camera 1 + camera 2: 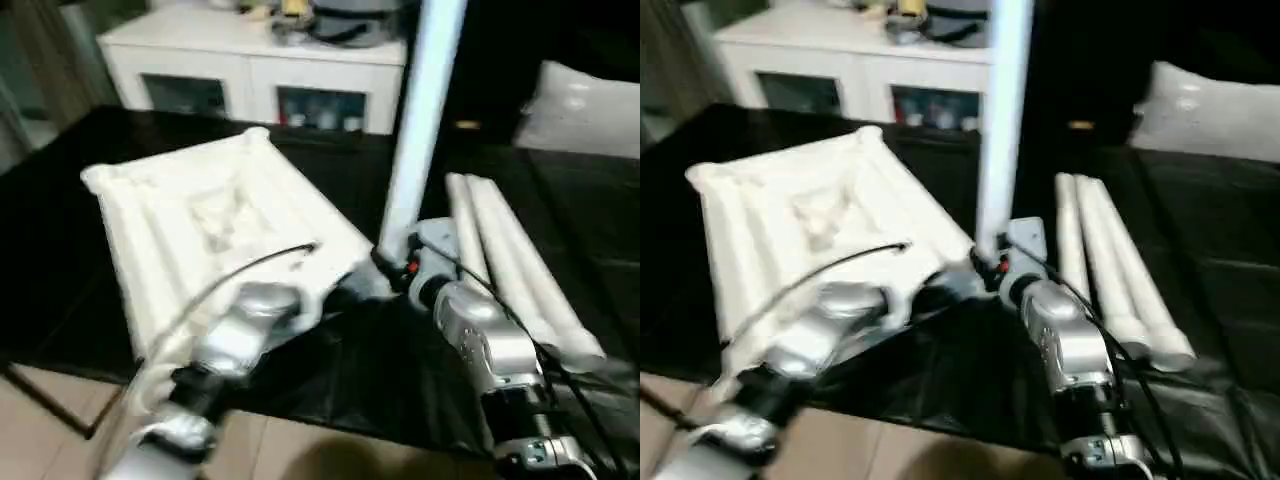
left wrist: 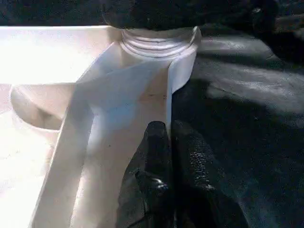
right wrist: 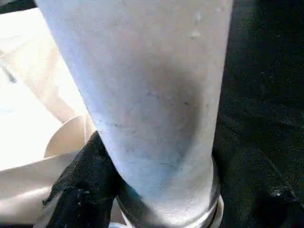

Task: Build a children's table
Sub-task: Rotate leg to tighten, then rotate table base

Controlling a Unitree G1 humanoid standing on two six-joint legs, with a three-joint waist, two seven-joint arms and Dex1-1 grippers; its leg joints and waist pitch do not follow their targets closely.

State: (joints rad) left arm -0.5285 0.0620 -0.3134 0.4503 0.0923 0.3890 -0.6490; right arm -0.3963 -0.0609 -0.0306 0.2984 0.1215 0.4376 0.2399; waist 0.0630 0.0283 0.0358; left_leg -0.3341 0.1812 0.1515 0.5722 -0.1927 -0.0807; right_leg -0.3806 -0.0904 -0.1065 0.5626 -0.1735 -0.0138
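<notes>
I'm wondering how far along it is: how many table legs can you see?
4: one leg stands upright at the tabletop's near corner; three legs lie side by side right of it.

A thick white tapered leg (image 3: 152, 95) stands close in front of the camera, its ringed lower end beside a black gripper finger (image 3: 83, 190), with the ribbed white children's table (image 3: 28, 99) beyond and a black surface (image 3: 266, 118) alongside.
</notes>
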